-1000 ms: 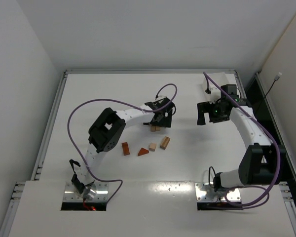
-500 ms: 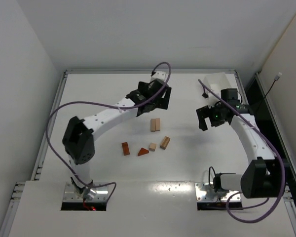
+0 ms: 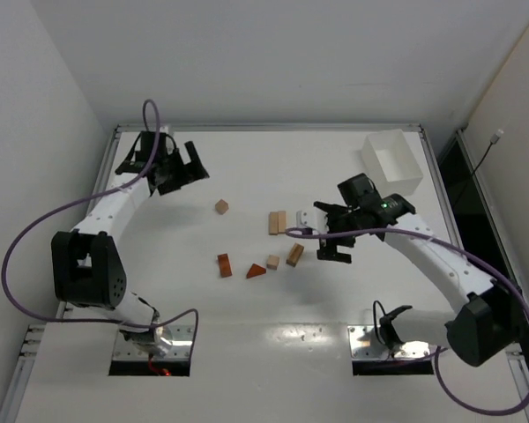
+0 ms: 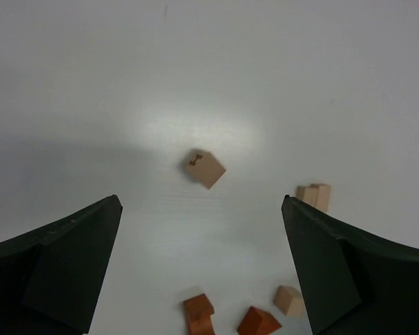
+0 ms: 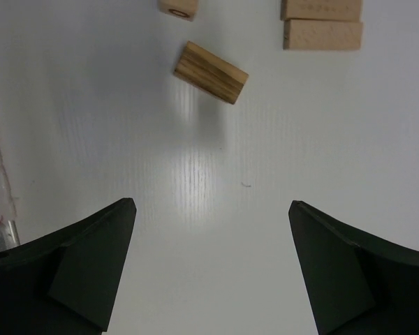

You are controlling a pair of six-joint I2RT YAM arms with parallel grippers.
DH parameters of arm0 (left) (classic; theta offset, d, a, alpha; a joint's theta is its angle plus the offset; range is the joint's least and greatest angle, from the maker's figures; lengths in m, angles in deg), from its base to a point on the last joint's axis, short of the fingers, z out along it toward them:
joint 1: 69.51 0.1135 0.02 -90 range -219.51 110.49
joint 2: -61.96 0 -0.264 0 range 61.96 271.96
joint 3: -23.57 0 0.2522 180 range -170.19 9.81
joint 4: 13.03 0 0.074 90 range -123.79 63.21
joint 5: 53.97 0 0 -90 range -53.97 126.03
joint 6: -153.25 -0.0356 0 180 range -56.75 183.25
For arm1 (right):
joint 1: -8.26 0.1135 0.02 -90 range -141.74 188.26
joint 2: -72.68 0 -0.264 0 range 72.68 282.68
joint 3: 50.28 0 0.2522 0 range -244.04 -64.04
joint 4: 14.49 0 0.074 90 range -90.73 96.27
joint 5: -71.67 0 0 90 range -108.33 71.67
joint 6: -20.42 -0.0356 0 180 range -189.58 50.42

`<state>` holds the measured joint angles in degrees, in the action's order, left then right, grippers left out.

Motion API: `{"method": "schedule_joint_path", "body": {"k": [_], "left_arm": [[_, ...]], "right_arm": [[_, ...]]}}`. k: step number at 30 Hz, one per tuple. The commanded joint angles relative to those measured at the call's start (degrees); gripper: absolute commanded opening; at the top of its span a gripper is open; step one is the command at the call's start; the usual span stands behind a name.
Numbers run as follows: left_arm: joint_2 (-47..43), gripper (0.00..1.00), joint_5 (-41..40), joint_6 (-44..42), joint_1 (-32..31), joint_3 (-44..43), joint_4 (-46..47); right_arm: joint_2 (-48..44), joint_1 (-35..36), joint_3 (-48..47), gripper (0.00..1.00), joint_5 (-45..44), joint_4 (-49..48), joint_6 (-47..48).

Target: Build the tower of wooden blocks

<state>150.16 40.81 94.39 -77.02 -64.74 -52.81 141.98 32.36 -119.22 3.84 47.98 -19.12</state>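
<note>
The wood blocks lie loose and flat on the white table; no tower stands. Two tan bricks [image 3: 277, 222] lie side by side, with a lone tan cube [image 3: 221, 206] to their left. In front of them are a tan brick [image 3: 294, 255], a small tan cube [image 3: 272, 262], a reddish-brown wedge [image 3: 256, 270] and a reddish-brown brick [image 3: 224, 265]. My right gripper [image 3: 324, 233] hovers open just right of the tan brick [image 5: 211, 72], holding nothing [image 5: 211, 204]. My left gripper [image 3: 187, 174] is open and empty at the far left, facing the lone cube [image 4: 205, 168].
A white rectangular box [image 3: 392, 163] stands at the back right. Raised rails [image 3: 97, 211] edge the table on the left and at the back. Purple cables loop off both arms.
The left arm has swung from over the blocks to the far left. A tan cube now lies alone left of the brick pair. The right arm moved from near the box to the blocks.
</note>
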Motion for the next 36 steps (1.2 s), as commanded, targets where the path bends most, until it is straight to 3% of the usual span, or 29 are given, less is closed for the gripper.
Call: {"method": "schedule_joint_path", "body": {"k": [1, 8, 13, 18, 19, 20, 21, 23, 30, 36], "left_arm": [[-1.9, 0.99, 19.5, 0.4, 3.6, 5.1, 2.9], [-3.0, 0.99, 17.2, -6.7, 3.1, 10.2, 1.4], [4.6, 0.99, 6.7, -12.9, -0.4, 4.3, -3.1], [13.5, 0.71, 1.2, -17.5, -2.2, -4.4, -7.9], [15.0, 0.62, 1.2, -18.2, -2.2, -6.6, -9.6], [16.3, 0.46, 1.2, -18.7, -2.8, -7.4, -10.2], [17.9, 0.43, 1.2, -18.7, -3.5, -7.4, -10.2], [18.9, 0.43, 0.2, -19.5, -4.3, -8.9, -10.2], [22.0, 0.63, -1.8, -20.7, -9.0, -11.1, -10.7], [25.2, 0.63, -3.3, -20.7, -11.6, -14.5, -11.2]], "right_arm": [[3.5, 4.1, -4.6, 0.89, 2.8, -0.4, 13.1], [20.5, 8.1, -20.6, 0.89, 4.3, 2.2, 0.9], [25.1, 8.1, -23.2, 0.87, 5.5, 0.5, -8.4], [23.8, 7.5, -21.3, 0.87, 4.4, -2.0, -11.6], [22.9, 7.5, -20.8, 0.87, 3.6, -2.6, -12.8], [22.4, 7.5, -19.5, 0.87, 3.0, -3.5, -13.4], [21.3, 7.0, -18.9, 0.87, 2.3, -3.5, -14.0], [20.4, 6.3, -17.5, 0.87, 1.0, -4.2, -14.7], [19.2, 2.1, -16.3, 0.87, 0.9, -5.4, -18.8], [19.7, 0.1, -16.3, 0.87, 1.5, -5.4, -18.8]]}}
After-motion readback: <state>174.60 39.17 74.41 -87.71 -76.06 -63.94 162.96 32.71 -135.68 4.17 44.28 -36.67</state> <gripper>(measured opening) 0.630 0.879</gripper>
